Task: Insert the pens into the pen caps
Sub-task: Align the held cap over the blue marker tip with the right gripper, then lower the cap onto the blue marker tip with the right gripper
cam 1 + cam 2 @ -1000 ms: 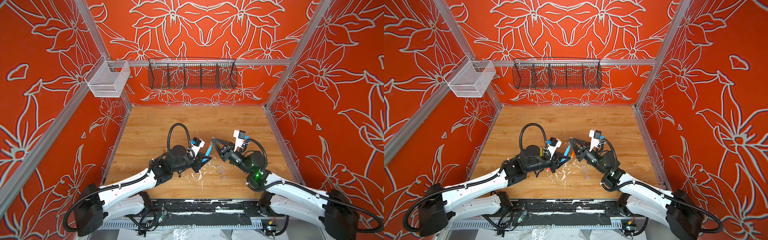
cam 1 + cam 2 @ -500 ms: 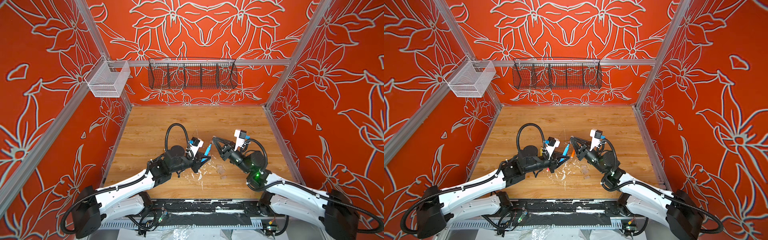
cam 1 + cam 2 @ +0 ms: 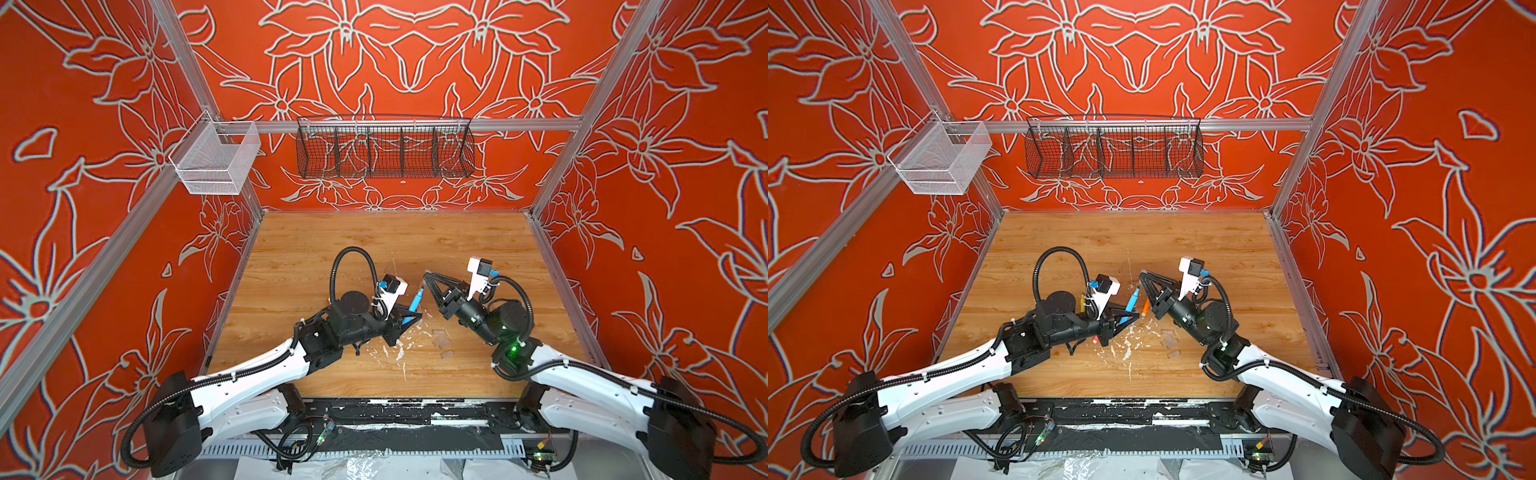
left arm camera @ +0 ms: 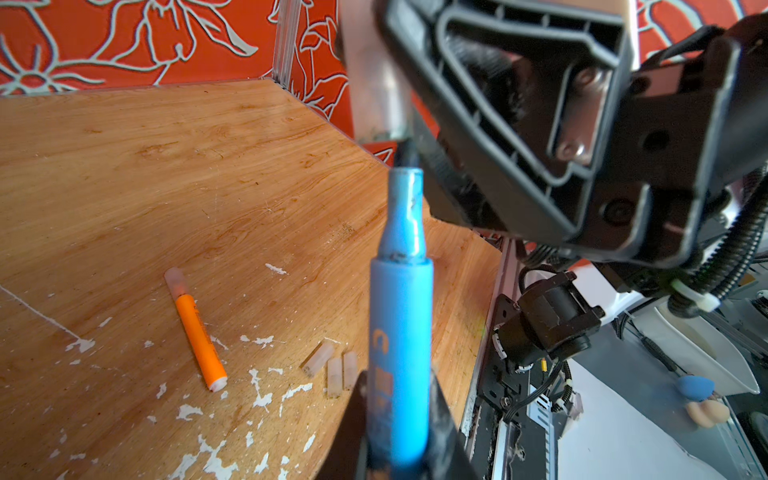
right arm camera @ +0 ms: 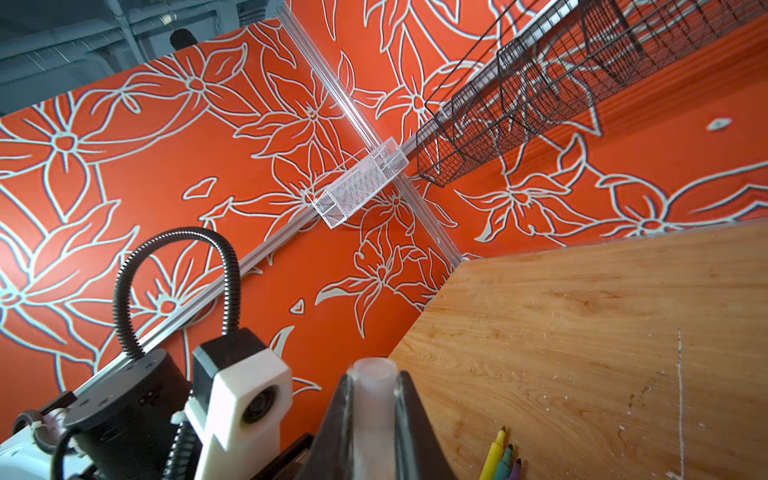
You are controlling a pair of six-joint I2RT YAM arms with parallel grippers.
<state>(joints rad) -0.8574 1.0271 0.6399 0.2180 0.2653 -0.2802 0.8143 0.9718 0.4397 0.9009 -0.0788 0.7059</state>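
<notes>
1 clear cap [image 5: 372, 388] in the right claw [image 3: 425, 277] faces the blue pen [image 4: 399, 353].

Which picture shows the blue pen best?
The left wrist view: the blue pen fills the picture, close up. Both top views show it as a tiny blue stick. The right wrist view misses it.

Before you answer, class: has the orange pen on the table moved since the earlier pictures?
No. In a top view the orange pen lies at the same spot beside the white paint flecks on the table.
</notes>
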